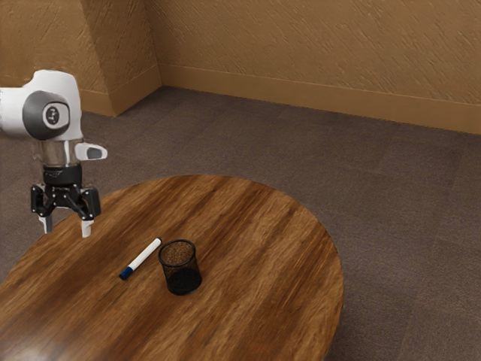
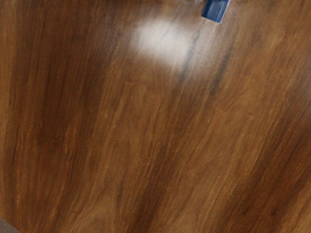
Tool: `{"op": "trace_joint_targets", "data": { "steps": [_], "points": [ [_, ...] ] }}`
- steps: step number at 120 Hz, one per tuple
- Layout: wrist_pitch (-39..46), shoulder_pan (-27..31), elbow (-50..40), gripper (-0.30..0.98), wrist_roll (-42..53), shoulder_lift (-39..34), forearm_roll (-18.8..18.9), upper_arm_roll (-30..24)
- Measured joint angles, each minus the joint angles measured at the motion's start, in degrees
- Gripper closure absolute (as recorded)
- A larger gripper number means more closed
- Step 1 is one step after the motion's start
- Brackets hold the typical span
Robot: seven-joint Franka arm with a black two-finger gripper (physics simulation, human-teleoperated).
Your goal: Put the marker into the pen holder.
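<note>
My gripper [image 1: 66, 228] hangs above the table near its edge at the exterior view's left, open, its two fingers wide apart with nothing between them. The marker [image 1: 143, 256], white with a dark blue cap, lies flat on the table, toward the exterior view's right from the gripper and lower than it. Close beside the marker stands the pen holder [image 1: 181, 280], a black mesh cup, upright; the two do not touch. In the wrist view the marker's blue cap [image 2: 215, 10] is partly in sight at the picture's border.
The round wooden table [image 1: 263, 248] has a streaked grain, and its curved edge runs beneath the hand. Grey carpet [image 1: 391, 226] surrounds it, with tan walls [image 1: 301, 53] behind. A bright reflection lies on the wood [image 2: 163, 43] near the blue cap.
</note>
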Motion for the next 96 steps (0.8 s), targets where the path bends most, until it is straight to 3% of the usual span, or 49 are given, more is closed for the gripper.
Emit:
{"op": "trace_joint_targets", "data": {
  "steps": [23, 43, 68, 96],
  "points": [
    [19.5, -2.5, -10.0, 0.00, 0.1, 3.2, 1.6, 1.8],
    [31.4, -2.9, -9.8, 0.01, 1.1, 10.8, 2.0, 1.6],
    [40.4, -5.5, -7.0, 0.03, 3.1, 17.2, 2.2, 1.0],
    [44.9, -6.3, -7.4, 0.31, 5.0, 18.1, 2.3, 0.3]
  ]
}}
